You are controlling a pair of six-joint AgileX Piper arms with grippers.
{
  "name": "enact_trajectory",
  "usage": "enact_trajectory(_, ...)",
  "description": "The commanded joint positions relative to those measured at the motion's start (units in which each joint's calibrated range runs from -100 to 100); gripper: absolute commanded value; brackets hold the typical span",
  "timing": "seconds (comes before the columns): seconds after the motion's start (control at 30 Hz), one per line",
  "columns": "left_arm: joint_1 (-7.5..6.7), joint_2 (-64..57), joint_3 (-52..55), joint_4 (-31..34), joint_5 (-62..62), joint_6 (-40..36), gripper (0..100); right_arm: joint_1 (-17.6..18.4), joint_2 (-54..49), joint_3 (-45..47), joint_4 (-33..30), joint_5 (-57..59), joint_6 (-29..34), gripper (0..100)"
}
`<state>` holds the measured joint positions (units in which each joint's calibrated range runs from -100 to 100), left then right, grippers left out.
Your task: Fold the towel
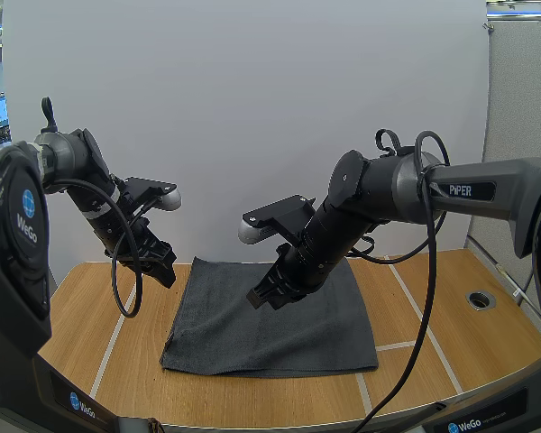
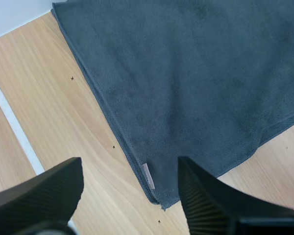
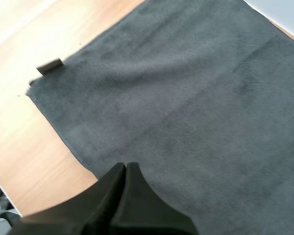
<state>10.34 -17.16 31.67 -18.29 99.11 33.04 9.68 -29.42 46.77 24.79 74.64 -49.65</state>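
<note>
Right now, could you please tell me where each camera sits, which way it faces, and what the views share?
High view: behind and above the arm bases, facing forward and down at the towel on the table; both arms show.
Left wrist view: on the left arm, looking down at the towel's edge; left pincer open.
Right wrist view: on the right arm, looking down onto the towel; right pincer shut.
Shared: both wrist views catch the towel's label.

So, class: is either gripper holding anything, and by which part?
Nothing is held. The left gripper hangs open near a corner of the towel; the right gripper, shut, pinches nothing.
</note>
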Motion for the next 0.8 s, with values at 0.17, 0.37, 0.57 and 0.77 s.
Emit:
enact_trajectory(0.17,0.00,-0.6,-0.4,-7.6,-1.5,6.1,0,0.1,-0.4,-0.5,-9.4,-0.8,4.0,0)
enact_trajectory(0.37,-2.45,7.5,-0.4,-5.2,-8.0,6.9,0,0.1,-0.3,-0.5,-10.5,1.3,4.1,0)
enact_trajectory(0.57,-5.73,15.8,-0.4,-5.4,-16.7,6.8,0,-1.7,-0.3,-0.3,-13.5,3.8,5.1,0)
enact_trajectory(0.77,-8.67,21.1,-1.2,-5.2,-24.6,7.0,0,-5.7,3.6,-0.3,-14.1,10.2,2.9,0)
